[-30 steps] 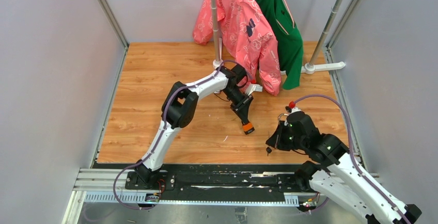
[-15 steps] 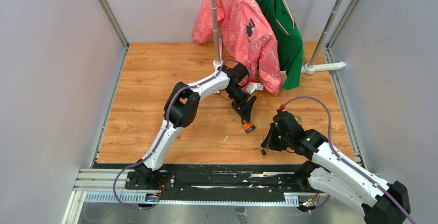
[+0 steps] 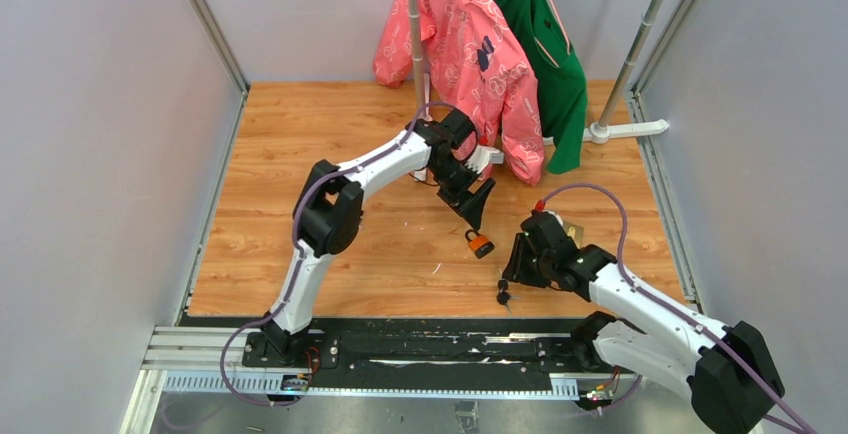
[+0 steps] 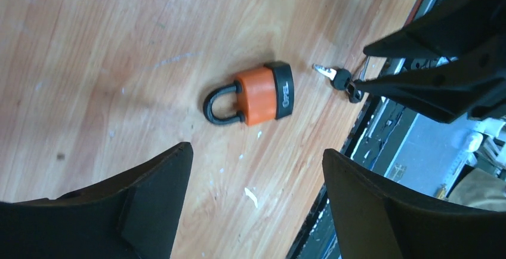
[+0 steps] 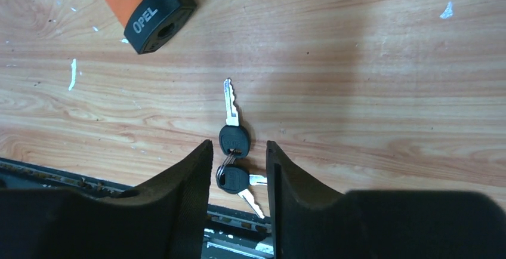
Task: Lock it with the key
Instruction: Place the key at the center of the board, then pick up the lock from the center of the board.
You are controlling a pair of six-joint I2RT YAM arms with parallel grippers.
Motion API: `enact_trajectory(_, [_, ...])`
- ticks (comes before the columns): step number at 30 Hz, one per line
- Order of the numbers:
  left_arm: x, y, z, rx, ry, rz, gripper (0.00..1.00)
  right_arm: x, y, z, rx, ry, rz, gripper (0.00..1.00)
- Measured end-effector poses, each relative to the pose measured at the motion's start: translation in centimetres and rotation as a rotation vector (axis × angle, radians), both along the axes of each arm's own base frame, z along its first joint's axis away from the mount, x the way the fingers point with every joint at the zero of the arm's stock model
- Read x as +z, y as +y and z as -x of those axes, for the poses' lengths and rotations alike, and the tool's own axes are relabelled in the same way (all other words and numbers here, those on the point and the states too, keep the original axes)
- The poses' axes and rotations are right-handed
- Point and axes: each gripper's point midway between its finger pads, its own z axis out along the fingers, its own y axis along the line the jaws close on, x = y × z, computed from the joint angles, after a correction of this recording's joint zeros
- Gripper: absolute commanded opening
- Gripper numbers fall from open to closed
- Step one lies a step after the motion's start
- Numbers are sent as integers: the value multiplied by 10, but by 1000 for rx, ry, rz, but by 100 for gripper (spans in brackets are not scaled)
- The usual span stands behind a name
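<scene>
On the table (image 3: 280, 254): one padlock (image 4: 253, 93), three keys (image 5: 232, 140)

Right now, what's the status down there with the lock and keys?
Left gripper open, hovering over padlock. Right gripper open, jaws either side of keys. Padlock flat on table, no key inserted. Nothing in the way.

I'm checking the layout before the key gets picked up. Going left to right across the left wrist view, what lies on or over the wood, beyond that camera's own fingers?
padlock → keys → right hand, reaching in from the right edge
</scene>
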Motion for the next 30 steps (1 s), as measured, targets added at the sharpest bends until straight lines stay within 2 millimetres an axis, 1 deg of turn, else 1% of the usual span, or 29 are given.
enact_trajectory(2, [11,7,2,18,-34,-10,86,-3,-2,-2,16,1,32,48])
enact_trajectory(5, [25,18,5,47,-84,-24,86,4,-2,-8,37,-28,48,49])
enact_trajectory(8, [45,33,10,88,-148,-36,86,23,3,-19,71,-79,50,49])
enact_trajectory(10, [60,48,17,126,-202,-49,87,42,8,-28,99,-125,45,49])
enact_trajectory(11, [64,52,19,136,-211,-52,87,47,10,-30,108,-137,40,50])
enact_trajectory(14, [79,81,31,214,-280,-89,89,65,21,-37,163,-179,41,51])
enact_trajectory(15, [83,92,35,246,-296,-102,89,69,28,-37,194,-186,48,52])
enact_trajectory(17, [90,117,44,328,-321,-122,89,76,48,-34,284,-195,81,53])
enact_trajectory(19, [95,142,48,427,-333,-140,92,81,77,-32,392,-205,116,44])
enact_trajectory(20, [95,160,48,498,-337,-160,94,83,89,-32,432,-209,131,42])
enact_trajectory(21, [95,176,47,564,-346,-182,96,85,109,-33,486,-212,146,42])
enact_trajectory(23, [94,205,46,687,-362,-232,98,86,139,-38,559,-216,162,44])
enact_trajectory(24, [94,216,46,737,-368,-254,99,86,150,-40,580,-212,166,46])
enact_trajectory(25, [93,231,49,800,-370,-291,100,86,168,-46,614,-210,169,47])
enact_trajectory(27, [93,248,52,882,-367,-322,100,84,191,-55,655,-206,168,50])
enact_trajectory(30, [95,278,55,1033,-367,-353,100,81,221,-68,713,-206,161,50])
